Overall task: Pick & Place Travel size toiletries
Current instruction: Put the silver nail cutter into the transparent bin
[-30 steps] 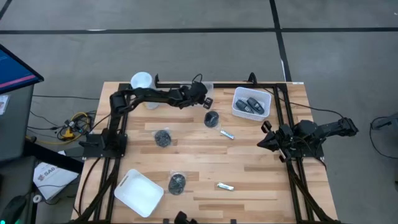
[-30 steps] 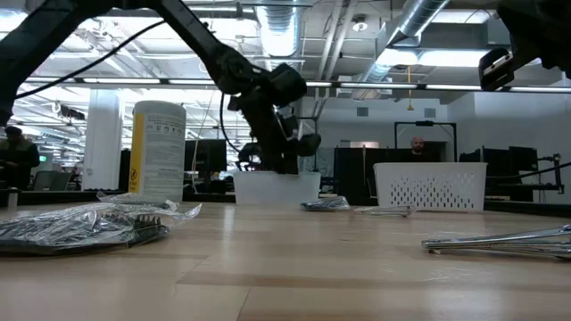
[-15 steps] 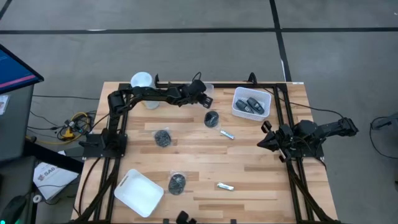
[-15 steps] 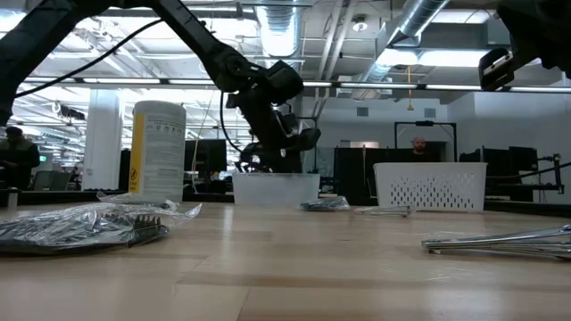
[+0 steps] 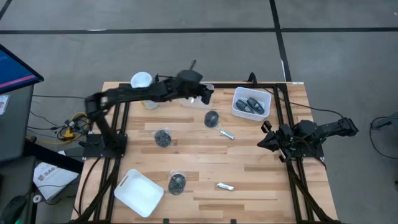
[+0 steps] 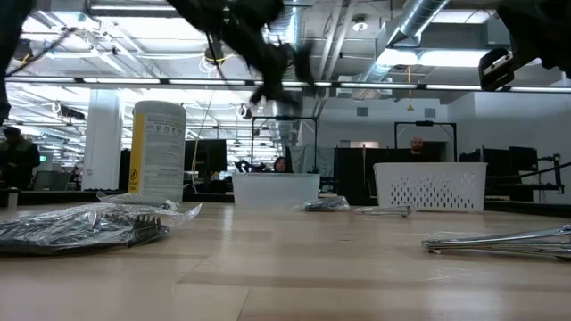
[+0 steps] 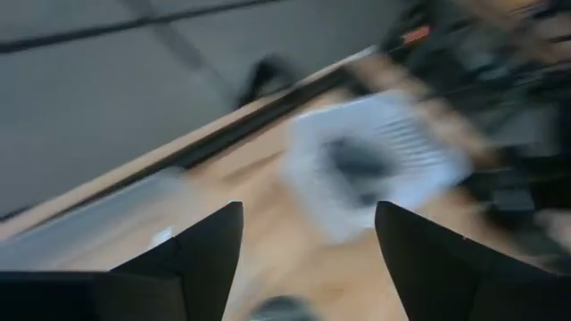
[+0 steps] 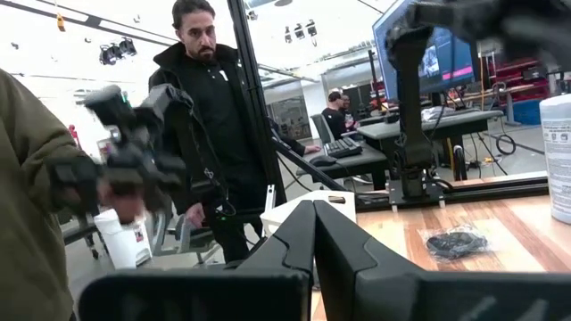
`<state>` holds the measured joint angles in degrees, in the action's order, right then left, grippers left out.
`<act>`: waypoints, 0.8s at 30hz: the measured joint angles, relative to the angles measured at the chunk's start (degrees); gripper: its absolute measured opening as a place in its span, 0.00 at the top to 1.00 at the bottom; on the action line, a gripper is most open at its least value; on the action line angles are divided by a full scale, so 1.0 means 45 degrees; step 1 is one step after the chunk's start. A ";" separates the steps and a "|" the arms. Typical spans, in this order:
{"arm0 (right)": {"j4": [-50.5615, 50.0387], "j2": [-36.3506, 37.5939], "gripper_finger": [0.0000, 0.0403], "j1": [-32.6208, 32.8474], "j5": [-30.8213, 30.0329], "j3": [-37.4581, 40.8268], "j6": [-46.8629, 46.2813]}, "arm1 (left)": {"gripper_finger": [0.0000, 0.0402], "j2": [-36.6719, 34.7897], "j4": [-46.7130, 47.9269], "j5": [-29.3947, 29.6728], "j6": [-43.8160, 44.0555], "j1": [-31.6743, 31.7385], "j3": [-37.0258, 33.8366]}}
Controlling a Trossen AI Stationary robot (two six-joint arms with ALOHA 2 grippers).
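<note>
Left gripper (image 5: 205, 94) up over the worktop's far edge, fingers spread wide, nothing between them; right gripper (image 5: 263, 138) parked at the right side, fingers pressed together.

Perforated white basket (image 5: 251, 103) at far right holds two dark oblong pieces (image 5: 252, 105). Wrapped dark lumps on the worktop (image 5: 261, 174): one (image 5: 211, 117) just beside the basket, one (image 5: 163, 137) mid-left, one (image 5: 176, 182) near the white tray (image 5: 139, 193). Silvery tubes at (image 5: 227, 134) and (image 5: 224, 185). White canister (image 6: 158, 150) far left. Right wrist view shows a person (image 8: 210, 116) beyond the worktop.
</note>
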<state>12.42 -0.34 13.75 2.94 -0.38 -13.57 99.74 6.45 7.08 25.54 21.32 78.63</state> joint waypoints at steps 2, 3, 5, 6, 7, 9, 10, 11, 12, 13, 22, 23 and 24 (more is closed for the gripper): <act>0.0036 0.0001 1.00 -0.0004 0.0000 0.0000 -0.0004 | 0.39 -0.1209 -0.0051 -0.0591 -0.0254 -0.0368 0.0004; 0.0081 -0.0004 1.00 -0.0004 -0.0017 0.0000 -0.0004 | 0.40 -0.1812 -0.0055 -0.0695 -0.0434 -0.0568 0.0005; 0.0513 -0.0004 1.00 -0.0004 -0.0102 0.0000 -0.0007 | 0.42 -0.2994 -0.0037 -0.0725 -0.0957 -0.1062 0.0005; 0.0860 -0.0002 1.00 -0.0004 -0.0105 0.0000 -0.0008 | 0.43 -0.3605 -0.0016 -0.0732 -0.1268 -0.1297 0.0005; 0.1250 -0.0004 1.00 -0.0004 -0.0112 -0.0002 -0.0008 | 0.44 -0.4191 -0.0012 -0.0725 -0.1494 -0.1558 0.0005; 0.2593 -0.0004 1.00 -0.0004 -0.0222 0.0000 -0.0124 | 0.46 -0.5381 -0.0039 -0.0510 -0.1848 -0.2126 0.0005; 0.3421 0.0001 1.00 -0.0004 -0.0331 0.0000 -0.0378 | 0.47 -0.5896 -0.0048 -0.0328 -0.2075 -0.2433 0.0005; 0.4210 0.0001 1.00 -0.0004 -0.0494 -0.0005 -0.0721 | 0.49 -0.6398 -0.0056 -0.0174 -0.2336 -0.2753 0.0005; 0.4985 -0.0004 1.00 -0.0004 -0.0776 0.0000 -0.1048 | 0.51 -0.6849 -0.0037 -0.0063 -0.2596 -0.3055 0.0005; 0.5854 -0.0004 1.00 -0.0008 -0.1133 -0.0005 -0.1254 | 0.53 -0.7259 -0.0032 0.0037 -0.2814 -0.3361 0.0005; 1.0447 0.0001 1.00 -0.0023 -0.3177 -0.0669 -0.1684 | 0.80 -0.9809 -0.0016 0.0168 -0.4206 -0.5821 -0.0799; 1.0447 0.0001 1.00 -0.0023 -0.3441 -0.0940 -0.2029 | 0.82 -1.0043 0.0043 0.0285 -0.4208 -0.5996 -0.1047; 1.0313 0.0001 1.00 -0.0023 -0.3555 -0.1300 -0.2154 | 0.84 -1.0259 0.0044 0.0350 -0.4207 -0.6156 -0.1277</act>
<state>58.83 -0.34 13.65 -13.06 -6.23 -23.26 53.57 6.65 8.65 6.61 -6.38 72.88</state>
